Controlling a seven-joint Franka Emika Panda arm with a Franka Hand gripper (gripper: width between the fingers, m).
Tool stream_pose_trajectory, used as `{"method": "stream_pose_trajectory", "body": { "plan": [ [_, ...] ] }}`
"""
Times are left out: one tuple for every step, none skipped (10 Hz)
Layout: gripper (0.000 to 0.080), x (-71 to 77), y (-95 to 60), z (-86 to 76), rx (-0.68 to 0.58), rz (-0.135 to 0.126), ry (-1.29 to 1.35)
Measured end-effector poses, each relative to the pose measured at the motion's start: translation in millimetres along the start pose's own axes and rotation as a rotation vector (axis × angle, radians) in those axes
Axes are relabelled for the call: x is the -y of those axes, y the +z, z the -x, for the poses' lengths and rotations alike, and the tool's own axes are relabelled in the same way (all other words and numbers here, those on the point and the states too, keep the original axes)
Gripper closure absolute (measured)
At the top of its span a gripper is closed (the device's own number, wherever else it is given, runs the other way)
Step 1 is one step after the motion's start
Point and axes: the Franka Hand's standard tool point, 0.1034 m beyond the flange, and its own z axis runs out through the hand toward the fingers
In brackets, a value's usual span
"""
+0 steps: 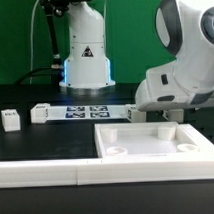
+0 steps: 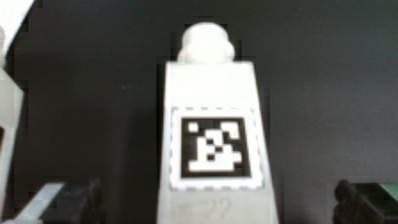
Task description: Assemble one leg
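Observation:
In the wrist view a white leg (image 2: pixel 214 110) lies on the black table, its black-and-white tag facing the camera and a round peg at its far end. My gripper (image 2: pixel 214 206) is open and straddles the leg's near end. The dark fingertips (image 2: pixel 61 205) stand well apart from the leg, with a gap on each side. In the exterior view the gripper (image 1: pixel 155 115) is low over the table behind the large white panel (image 1: pixel 146 144); the leg between the fingers is hidden there.
Two more small white legs (image 1: pixel 10 120) (image 1: pixel 40 114) stand at the exterior view's left. The marker board (image 1: pixel 83 111) lies to the right of them. A long white border bar (image 1: pixel 42 174) runs along the front. A white edge (image 2: pixel 7 100) shows beside the leg.

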Motion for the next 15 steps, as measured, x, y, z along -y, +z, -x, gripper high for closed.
{"method": "stream_pose_trajectory", "body": {
  "plan": [
    [0.0150, 0.3, 0.8, -1.6, -0.007, -0.001, 0.000],
    [0.0150, -0.2, 1.5, -1.4, -0.006, -0.001, 0.000],
    [0.0150, -1.1, 1.5, -1.5, -0.006, -0.001, 0.002],
    [0.0150, -1.9, 1.5, -1.6, -0.005, -0.001, 0.003],
    [0.0289, -1.8, 1.6, -1.7, -0.005, -0.001, 0.003],
    [0.0289, -1.9, 1.7, -1.7, -0.005, -0.001, 0.003],
    [0.0430, -1.9, 1.7, -1.7, -0.005, -0.001, 0.003],
    [0.0508, -1.9, 1.7, -1.6, -0.005, -0.001, 0.003],
    [0.0508, -1.9, 1.7, -1.7, -0.005, -0.001, 0.003],
    [0.0508, -1.9, 1.7, -1.7, -0.005, -0.001, 0.003],
    [0.0508, -1.9, 1.7, -1.7, -0.005, -0.001, 0.003],
    [0.0508, -1.9, 1.7, -1.7, -0.005, -0.001, 0.003],
    [0.0508, -2.3, 0.7, -1.4, -0.004, -0.003, 0.000],
    [0.0508, -6.0, -13.0, 4.4, -0.005, -0.017, -0.019],
    [0.0508, -9.4, -32.9, 12.2, -0.028, -0.026, -0.031]
  ]
}}
